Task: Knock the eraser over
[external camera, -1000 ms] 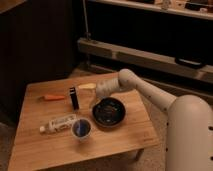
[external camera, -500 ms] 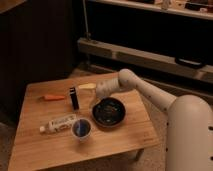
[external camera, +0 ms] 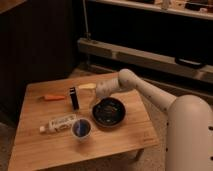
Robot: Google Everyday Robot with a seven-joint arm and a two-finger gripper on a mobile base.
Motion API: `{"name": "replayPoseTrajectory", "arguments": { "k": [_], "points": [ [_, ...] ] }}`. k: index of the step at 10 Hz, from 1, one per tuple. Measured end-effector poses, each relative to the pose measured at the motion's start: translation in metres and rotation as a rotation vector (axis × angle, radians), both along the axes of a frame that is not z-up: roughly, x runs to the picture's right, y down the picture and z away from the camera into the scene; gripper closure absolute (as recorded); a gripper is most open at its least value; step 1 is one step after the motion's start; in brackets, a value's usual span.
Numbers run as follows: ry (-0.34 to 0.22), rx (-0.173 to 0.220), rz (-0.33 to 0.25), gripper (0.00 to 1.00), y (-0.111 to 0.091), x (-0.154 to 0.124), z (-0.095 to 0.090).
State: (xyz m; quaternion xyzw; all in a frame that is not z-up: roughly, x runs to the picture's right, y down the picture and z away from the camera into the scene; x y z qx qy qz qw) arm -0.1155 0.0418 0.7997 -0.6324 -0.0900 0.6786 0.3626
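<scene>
Toward the front of the desk (external camera: pixel 132 137) sit the blue cup (external camera: pixel 81 129) and white tube (external camera: pixel 57 122), the black bowl (external camera: pixel 108 112) just behind, then the eraser (external camera: pixel 74 98) standing upright near the middle, with my gripper (external camera: pixel 86 88) just beside it on the bowl's side, how far open I cannot tell.

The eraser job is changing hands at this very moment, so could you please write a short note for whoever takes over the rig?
Claw: low over the far middle of the wooden table, just right of the eraser. Whether it touches the eraser cannot be told.
Eraser: standing upright, with the orange stick to its left and the black bowl to its right. The white tube and blue cup sit nearer the front edge.
Done: the claw is placed beside the eraser.
Left: the eraser is not yet knocked over. A sideways push towards the orange stick would probably tip it.
</scene>
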Motion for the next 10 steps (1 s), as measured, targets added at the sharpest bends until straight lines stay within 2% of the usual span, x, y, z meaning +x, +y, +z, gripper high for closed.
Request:
{"name": "replayPoseTrajectory", "arguments": {
  "k": [7,10],
  "points": [
    [0.001,-0.001,0.003,0.2,-0.001,0.001,0.001],
    [0.025,0.024,0.021,0.2,-0.024,0.018,0.018]
  ]
}}
